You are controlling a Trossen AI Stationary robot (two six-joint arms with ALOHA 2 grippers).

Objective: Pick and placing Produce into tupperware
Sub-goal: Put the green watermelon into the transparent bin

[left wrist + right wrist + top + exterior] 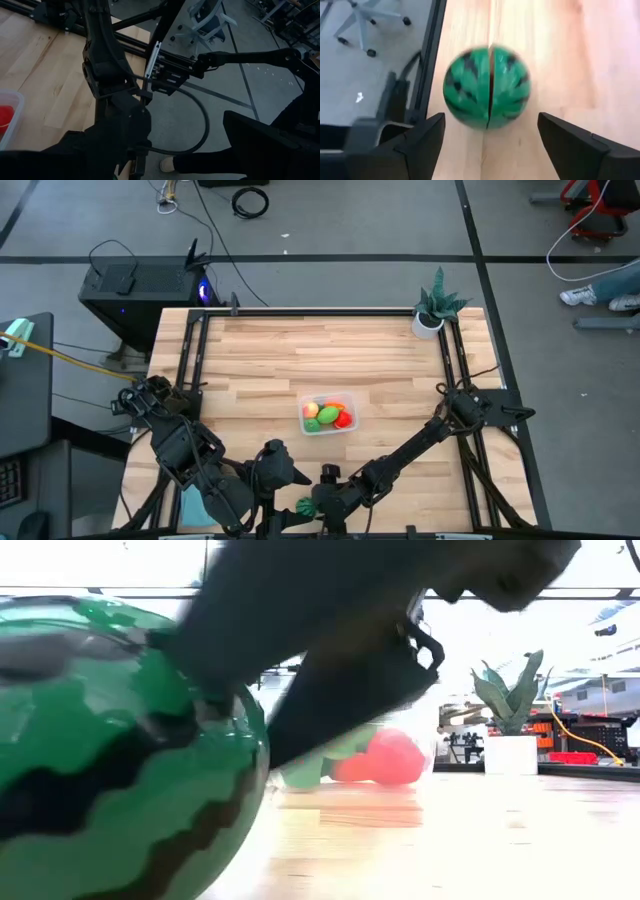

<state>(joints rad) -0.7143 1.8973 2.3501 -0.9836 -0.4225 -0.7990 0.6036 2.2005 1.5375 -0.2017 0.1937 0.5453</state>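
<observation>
One camera looks straight down on the whole table [260, 350]. One sits low on the tabletop, very close to the striped ball [110, 750]. The right wrist camera looks down on that same ball.

a lab: floor cables [250, 200], office chair [207, 22].

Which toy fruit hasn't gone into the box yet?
The striped watermelon ball, alone at the table's near edge before the right gripper; the others sit in the tupperware.
</observation>
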